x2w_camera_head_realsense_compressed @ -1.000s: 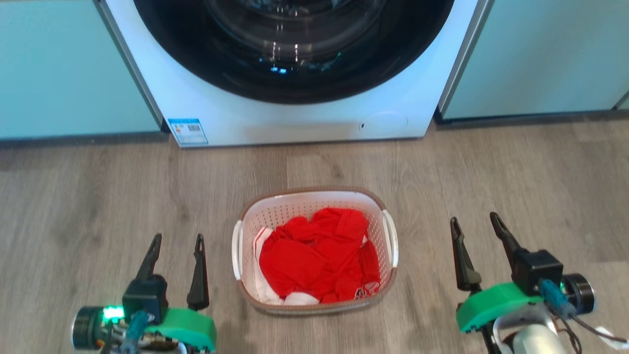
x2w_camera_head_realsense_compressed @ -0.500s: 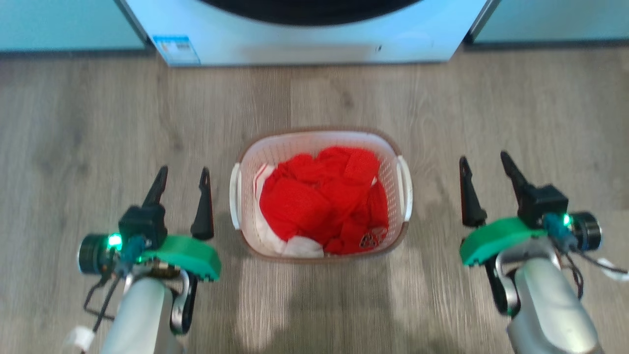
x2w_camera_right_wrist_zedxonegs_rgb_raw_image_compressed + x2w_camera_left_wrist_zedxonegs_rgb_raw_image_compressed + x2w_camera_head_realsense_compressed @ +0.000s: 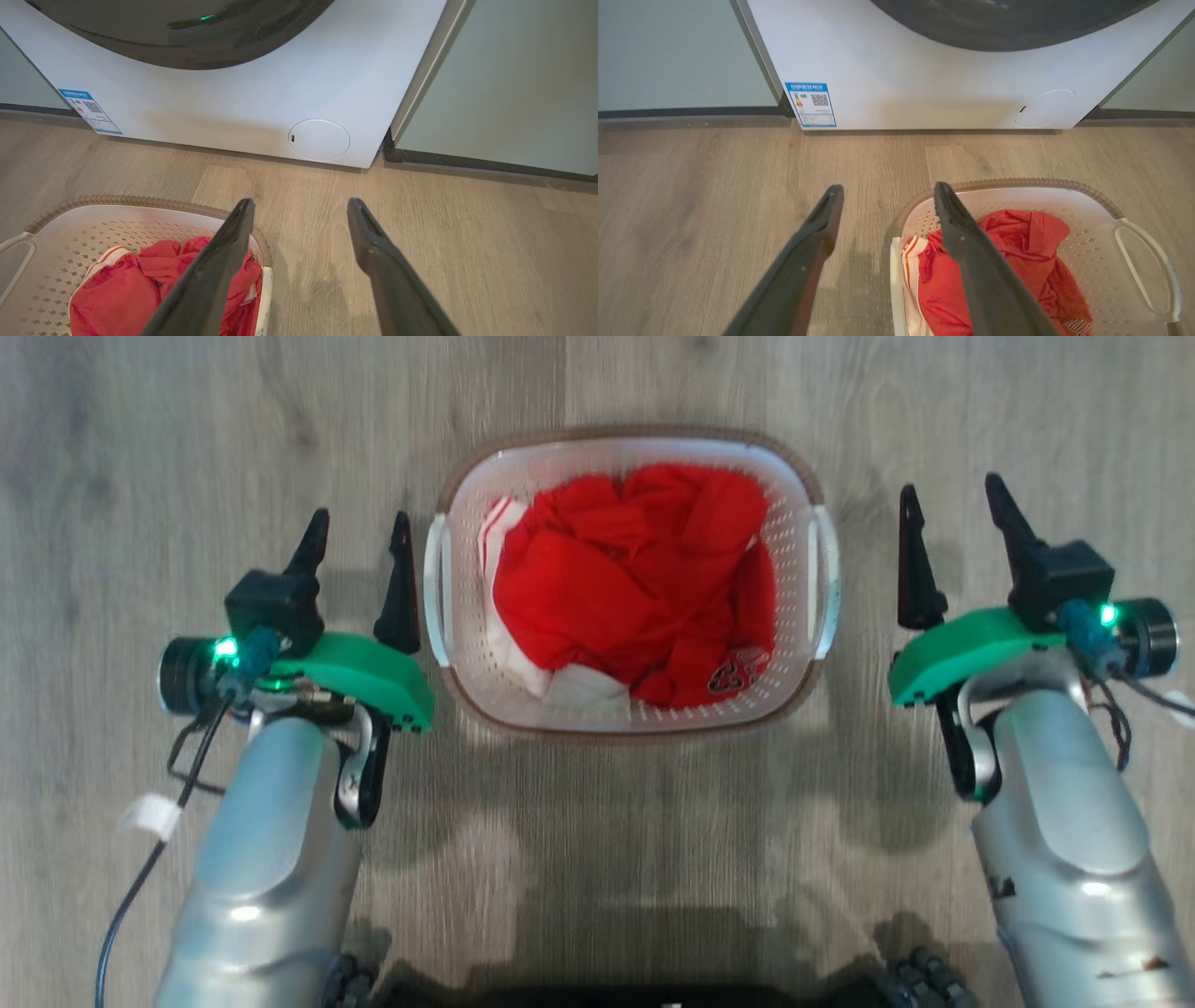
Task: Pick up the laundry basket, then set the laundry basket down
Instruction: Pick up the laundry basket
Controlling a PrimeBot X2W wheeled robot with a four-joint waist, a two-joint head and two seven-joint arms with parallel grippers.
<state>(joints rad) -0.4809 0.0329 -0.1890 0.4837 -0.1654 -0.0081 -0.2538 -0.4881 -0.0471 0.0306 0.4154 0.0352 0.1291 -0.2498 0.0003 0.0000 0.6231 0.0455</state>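
The laundry basket [image 3: 805, 644] sits on the wood floor, white and perforated with a brown woven rim, holding red and white clothes [image 3: 635, 588]. My left gripper [image 3: 362, 528] is open just left of the basket's left handle [image 3: 433, 588], its inner finger close beside it. On the other side my right gripper [image 3: 952, 495] is open, a short gap away from the right handle [image 3: 826, 583]. The left wrist view shows the basket [image 3: 1092, 219] under the inner finger. In the right wrist view the basket [image 3: 70, 219] lies at lower left.
A white washing machine [image 3: 934, 84] with a dark round door stands beyond the basket, pale cabinet fronts [image 3: 514, 84] on either side of it. Wood floor [image 3: 635, 840] surrounds the basket. My two silver forearms [image 3: 271, 859] reach in from the bottom edge.
The head camera has tilted down, so the washing machine has left that view and the basket appears higher. Both grippers now flank the basket's handles more closely; they stay open.
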